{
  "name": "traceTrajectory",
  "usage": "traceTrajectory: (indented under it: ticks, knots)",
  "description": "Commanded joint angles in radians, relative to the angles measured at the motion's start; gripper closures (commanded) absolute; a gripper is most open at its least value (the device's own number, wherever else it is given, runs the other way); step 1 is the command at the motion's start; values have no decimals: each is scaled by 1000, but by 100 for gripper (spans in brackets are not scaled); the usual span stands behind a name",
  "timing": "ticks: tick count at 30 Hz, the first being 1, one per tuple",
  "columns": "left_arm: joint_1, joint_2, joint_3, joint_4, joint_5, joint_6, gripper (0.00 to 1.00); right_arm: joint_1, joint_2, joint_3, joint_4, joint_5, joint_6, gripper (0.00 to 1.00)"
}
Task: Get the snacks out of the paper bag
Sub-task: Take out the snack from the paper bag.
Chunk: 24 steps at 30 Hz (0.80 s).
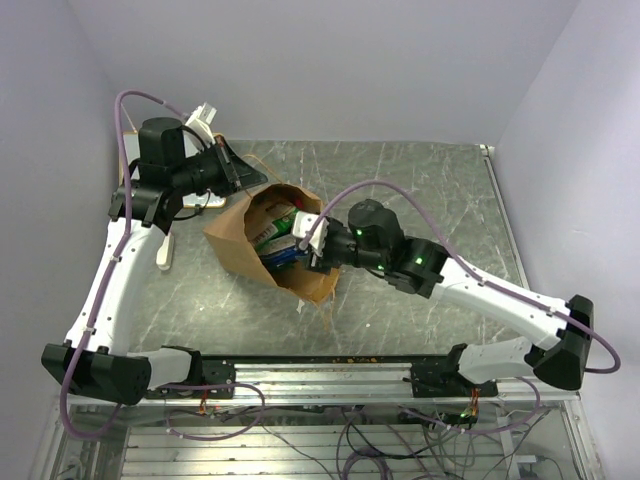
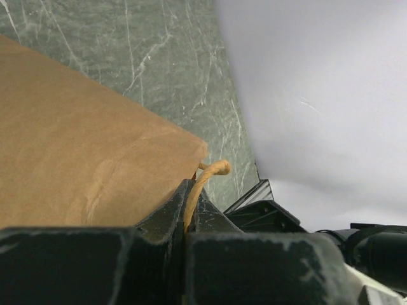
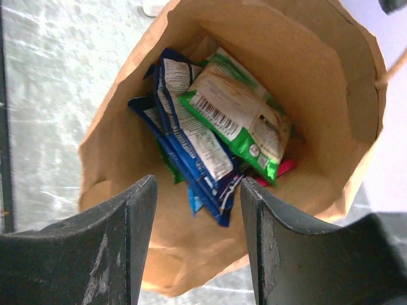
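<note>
- The step in hand, as I judge it, is reaching into the paper bag (image 1: 232, 238) for the first of the snacks (image 1: 276, 236); none lies out on the worktop (image 1: 430, 190) that I can see
- The bag lies tipped over a little left of the worktop's middle, its mouth open to the right, with all the packets visible deep inside it
- The left gripper (image 2: 189, 203) is pressed together on the bag's twisted handle (image 2: 208, 173), pinching it just beside the brown wall; this hold should stay steady so the mouth does not sag or slide when the other arm pulls
- The right gripper (image 3: 197, 184) stands at the mouth with its fingers spread about halfway, holding nothing; in the wrist view the lower ends of the blue packets (image 3: 191, 143) sit between the two fingers, though whether the pads touch them I cannot tell
- To do it well, go straight in along the bag's axis, clear of the paper rim, and close on the edge of one blue packet only, since they overlap and two may come together
- The green packet (image 3: 236, 114) leans on the blue ones and a red one (image 3: 284, 168) peeks beneath it; pulling slowly should stop these from dragging along
- Draw the packet out along the same line, then set it down well apart from the bag
</note>
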Motion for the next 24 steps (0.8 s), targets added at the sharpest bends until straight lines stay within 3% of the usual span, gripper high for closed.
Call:
traceTrajectory:
  ticks: [1,7,24]
  knots:
    - [-4,-15,5,15,40,-2,93,5,67,5,61,-7,-273,47]
    - [-4,-10,6,-4,33,1,93,4,159,-13,127,-24,-458,60]
    - [-4,50,78,-86,52,66,93,-123,450,62,255,-110,-632,58]
